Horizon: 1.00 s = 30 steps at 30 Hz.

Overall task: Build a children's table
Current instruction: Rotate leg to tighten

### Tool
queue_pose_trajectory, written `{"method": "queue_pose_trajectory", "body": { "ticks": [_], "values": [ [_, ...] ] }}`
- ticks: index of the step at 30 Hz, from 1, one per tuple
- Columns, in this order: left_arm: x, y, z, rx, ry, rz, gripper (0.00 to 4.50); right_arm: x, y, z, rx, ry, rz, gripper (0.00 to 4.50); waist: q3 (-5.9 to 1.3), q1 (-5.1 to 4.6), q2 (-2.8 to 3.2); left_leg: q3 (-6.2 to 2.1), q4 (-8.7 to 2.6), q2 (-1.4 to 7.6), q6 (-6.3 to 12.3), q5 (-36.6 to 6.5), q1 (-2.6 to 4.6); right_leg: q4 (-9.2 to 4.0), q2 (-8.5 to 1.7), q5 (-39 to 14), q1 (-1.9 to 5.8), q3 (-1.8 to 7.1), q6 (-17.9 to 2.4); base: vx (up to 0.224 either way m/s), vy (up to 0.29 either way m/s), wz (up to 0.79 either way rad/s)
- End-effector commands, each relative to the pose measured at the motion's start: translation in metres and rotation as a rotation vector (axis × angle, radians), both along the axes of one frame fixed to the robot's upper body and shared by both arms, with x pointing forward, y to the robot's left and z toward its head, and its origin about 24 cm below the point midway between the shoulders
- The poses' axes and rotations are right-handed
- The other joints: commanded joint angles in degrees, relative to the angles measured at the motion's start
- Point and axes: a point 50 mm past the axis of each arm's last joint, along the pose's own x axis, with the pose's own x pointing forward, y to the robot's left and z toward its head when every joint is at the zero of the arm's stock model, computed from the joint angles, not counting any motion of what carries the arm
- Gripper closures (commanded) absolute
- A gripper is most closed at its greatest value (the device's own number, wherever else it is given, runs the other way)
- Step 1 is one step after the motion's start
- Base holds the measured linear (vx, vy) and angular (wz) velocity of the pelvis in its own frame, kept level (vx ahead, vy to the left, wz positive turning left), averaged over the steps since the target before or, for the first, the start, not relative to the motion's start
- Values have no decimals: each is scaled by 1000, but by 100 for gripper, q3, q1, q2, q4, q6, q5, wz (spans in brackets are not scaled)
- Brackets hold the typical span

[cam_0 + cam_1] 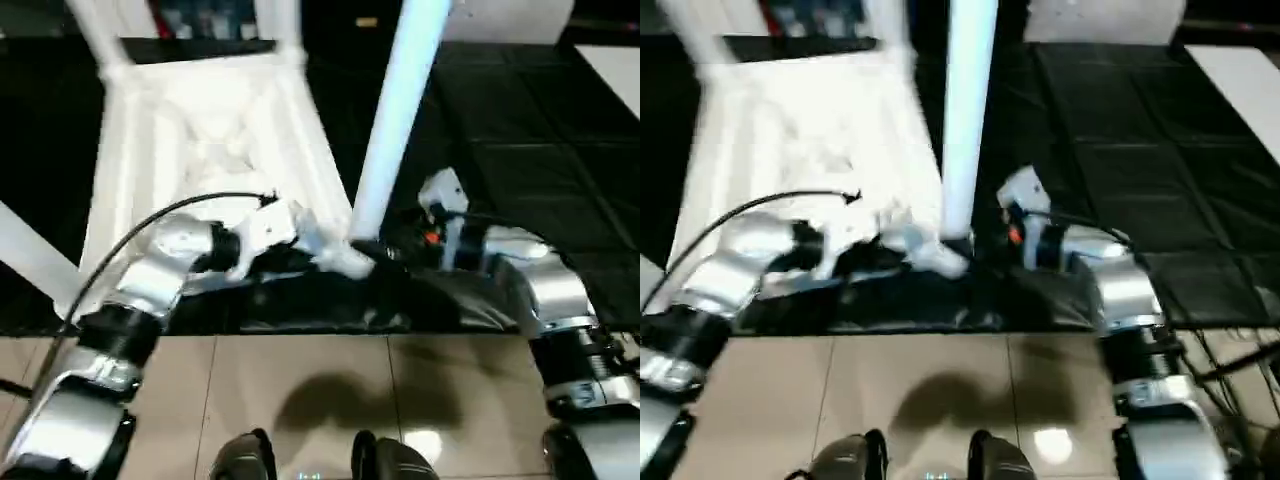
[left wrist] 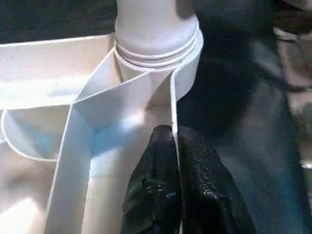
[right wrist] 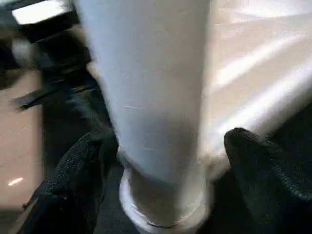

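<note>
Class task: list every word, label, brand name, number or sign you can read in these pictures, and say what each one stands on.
No readable text anywhere.
White plastic table top with ribbed underside: blank.
White tubular plastic leg: blank.
Small orange mark on the right end effector: no letters legible.
Coloured objects at the far edge: too blurred to read.

Black floor mats [image 1: 520,130] in square panels cover the far floor. Nearer lies a beige tiled floor [image 1: 300,390], glossy, with a small bright reflection of light. A white panel [image 1: 1240,85] lies at the far right edge.
</note>
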Motion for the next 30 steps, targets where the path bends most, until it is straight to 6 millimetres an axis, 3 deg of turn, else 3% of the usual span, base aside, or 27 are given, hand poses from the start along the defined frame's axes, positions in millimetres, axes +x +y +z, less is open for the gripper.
{"method": "queue_pose_trajectory", "body": {
  "ticks": [1,7,8,14,25,30],
  "values": [
    [-7,-13,5,4,-16,-127,450,-3,1,4,10,14,86,63,-489,-7,10,-135,-300,393,804,-623,165,-290,-520,-599,408,333,-1568,0,0,0],
    [-14,-9,3,48,17,-214,450,-4,-1,3,19,57,167,90,-514,34,-14,-136,-293,383,652,-656,157,-296,-540,-837,412,345,-1522,0,0,0],
    [-15,-8,3,54,22,-224,450,-4,-2,2,18,67,186,116,-519,46,-7,-137,-290,382,646,-647,156,-297,-542,-858,410,343,-1520,0,0,0],
    [-14,-4,2,74,15,-230,450,-10,-5,1,6,92,279,162,-557,89,-6,-139,-263,387,746,-443,149,-242,-525,-481,415,334,-1561,0,0,0],
    [-13,-3,2,71,9,-218,450,-14,-8,-1,9,124,319,236,-573,105,4,-144,-246,374,698,-525,140,-257,-525,-661,423,326,-1556,0,0,0],
    [-11,-3,2,68,10,-199,450,-17,-4,-4,23,138,326,244,-576,112,5,-148,-243,371,672,-519,135,-250,-520,-660,426,326,-1533,0,0,0]
  ]
}}
